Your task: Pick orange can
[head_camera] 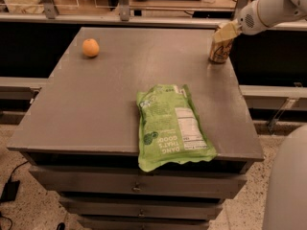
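At two o'clock on the tabletop, the hand sat seemingly against the top of the can; whether it gripped, I could not tell

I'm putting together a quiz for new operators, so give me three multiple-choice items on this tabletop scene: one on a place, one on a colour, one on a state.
1. Where on the grey metal table does the slim tan-orange drink can stand?
A) near front edge
B) far right corner
C) far left corner

2. What colour is the flat plastic snack bag?
A) green
B) red
C) blue

3. How does that bag lie?
A) upright on end
B) flat, its near end over the table's front edge
C) inside an open drawer

Key:
1 B: the can stands at the far right corner, with the robot's gripper at its top.
2 A: the bag is green with a white label.
3 B: it lies flat and its near end overhangs the front edge.
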Robot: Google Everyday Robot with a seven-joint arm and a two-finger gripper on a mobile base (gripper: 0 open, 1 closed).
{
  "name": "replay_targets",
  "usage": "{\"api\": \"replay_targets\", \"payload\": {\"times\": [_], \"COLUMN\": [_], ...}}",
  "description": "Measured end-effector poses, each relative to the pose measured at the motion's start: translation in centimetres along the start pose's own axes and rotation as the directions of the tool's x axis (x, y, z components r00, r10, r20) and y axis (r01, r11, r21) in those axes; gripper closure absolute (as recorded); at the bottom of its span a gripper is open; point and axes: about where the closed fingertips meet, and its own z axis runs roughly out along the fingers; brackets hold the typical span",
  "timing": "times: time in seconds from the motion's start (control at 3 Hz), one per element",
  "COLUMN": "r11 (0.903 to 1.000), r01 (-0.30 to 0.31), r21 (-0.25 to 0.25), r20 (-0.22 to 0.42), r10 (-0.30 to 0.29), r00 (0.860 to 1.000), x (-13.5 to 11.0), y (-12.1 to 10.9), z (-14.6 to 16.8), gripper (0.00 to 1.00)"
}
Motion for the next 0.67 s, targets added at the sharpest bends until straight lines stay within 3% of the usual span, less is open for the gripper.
{"api": "replay_targets", "payload": {"times": [0.33,0.67], "r11": [0.9992,0.9965], "r01": [-0.002,0.004], "r21": [-0.04,-0.083], "r20": [0.032,0.078], "r10": [0.004,0.002], "r00": [0.999,0.997], "x": [-0.9,-2.2], "y": [1.1,2.3], "z": [-0.6,-1.6], "gripper": [0.99,1.0]}}
